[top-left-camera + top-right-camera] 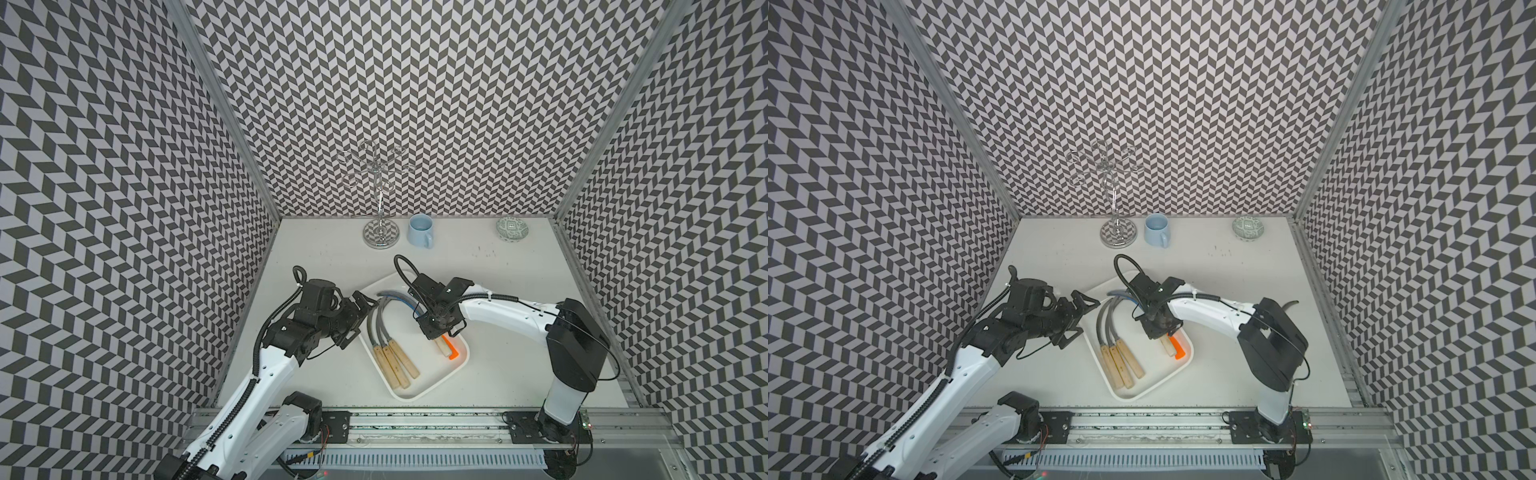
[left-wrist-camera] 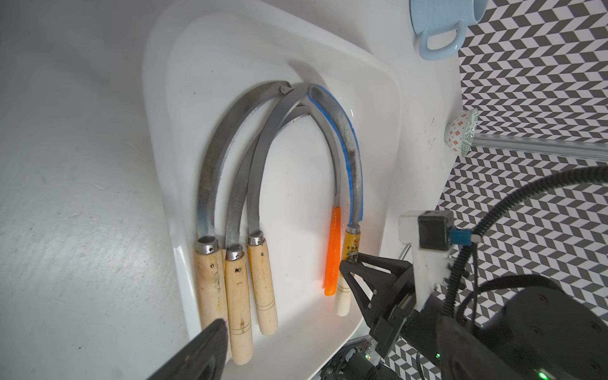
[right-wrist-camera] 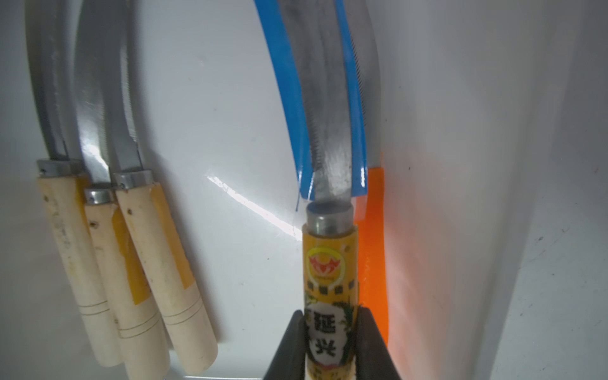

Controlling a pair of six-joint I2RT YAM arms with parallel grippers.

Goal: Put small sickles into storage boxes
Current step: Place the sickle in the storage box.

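- The right gripper [image 3: 329, 332] has its two black fingers [image 3: 284, 355] pinched on either side of the yellow-labelled handle of one small sickle [image 3: 329, 260]. The handle runs straight out from between them, with its metal collar and blue-edged blade beyond the tips.
- Just beside that handle, on the tray-wall side, lies the orange-handled sickle [image 3: 373, 250]. The two blades curve away together.
- I cannot tell whether the pinched sickle rests on the tray floor or hangs just above it.
- In both top views this grip sits a little right of frame centre [image 1: 439, 336], over the right part of the white tray [image 1: 436, 382]. Only the pale butt of the handle and a strip of orange show below the gripper.
- The three wooden-handled sickles [image 1: 392, 361] lie side by side, touching, in the tray's left part, well apart from the right fingers. Their handles point toward the lower frame, and their blades arch up and rightward to meet the other two blade tips near the tray's upper corner.
- The left gripper [image 1: 356, 321] is at the tray's left edge, left of frame centre, with its fingers spread wide and nothing between them. In the left wrist view one finger [image 2: 204, 348] shows near the outermost wooden handle.
- Along the upper edge of the table [image 1: 316, 266] stand a metal stand [image 1: 380, 235], a light blue mug [image 1: 420, 232] and, further right, a patterned bowl [image 1: 512, 229].
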